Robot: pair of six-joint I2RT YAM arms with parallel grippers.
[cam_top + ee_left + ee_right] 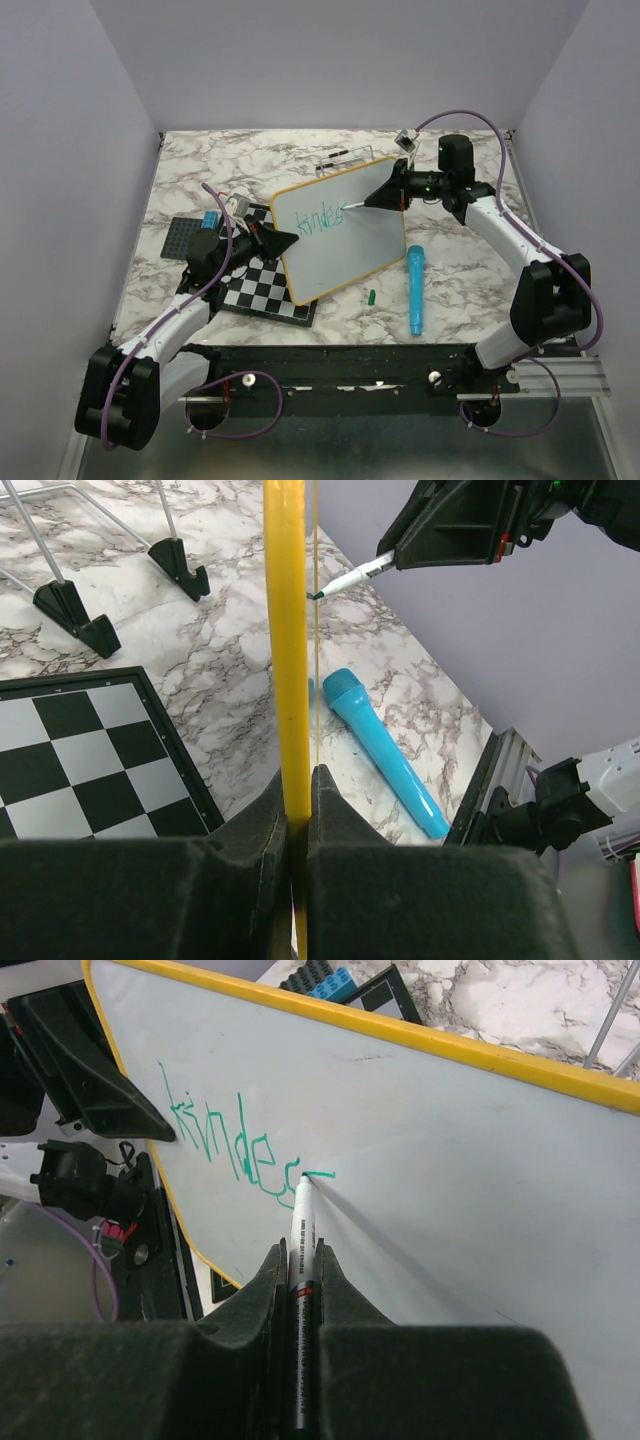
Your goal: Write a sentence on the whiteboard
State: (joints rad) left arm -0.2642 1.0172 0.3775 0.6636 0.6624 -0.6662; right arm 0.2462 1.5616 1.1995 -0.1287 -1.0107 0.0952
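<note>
The whiteboard (pixel 345 235), white with a yellow frame, is held tilted above the table. My left gripper (pixel 283 240) is shut on its left edge; in the left wrist view the yellow frame (pixel 286 660) runs up from between the jaws (pixel 300 790). My right gripper (pixel 375 199) is shut on a white marker (pixel 303 1230) whose green tip touches the board face. The sentence (pixel 308 218) is green lettering reading about "kindes" in one line; it also shows in the right wrist view (pixel 235 1145), where the tip sits at the end of the last stroke. The marker tip shows in the left wrist view (pixel 340 585).
A black-and-white checkered board (pixel 262 288) lies under the whiteboard's lower left. A blue cylinder (pixel 414 288) and a small green cap (pixel 370 297) lie on the marble table to the right. A dark plate with a blue block (pixel 195 228) lies at left. A wire stand (pixel 110 590) is behind.
</note>
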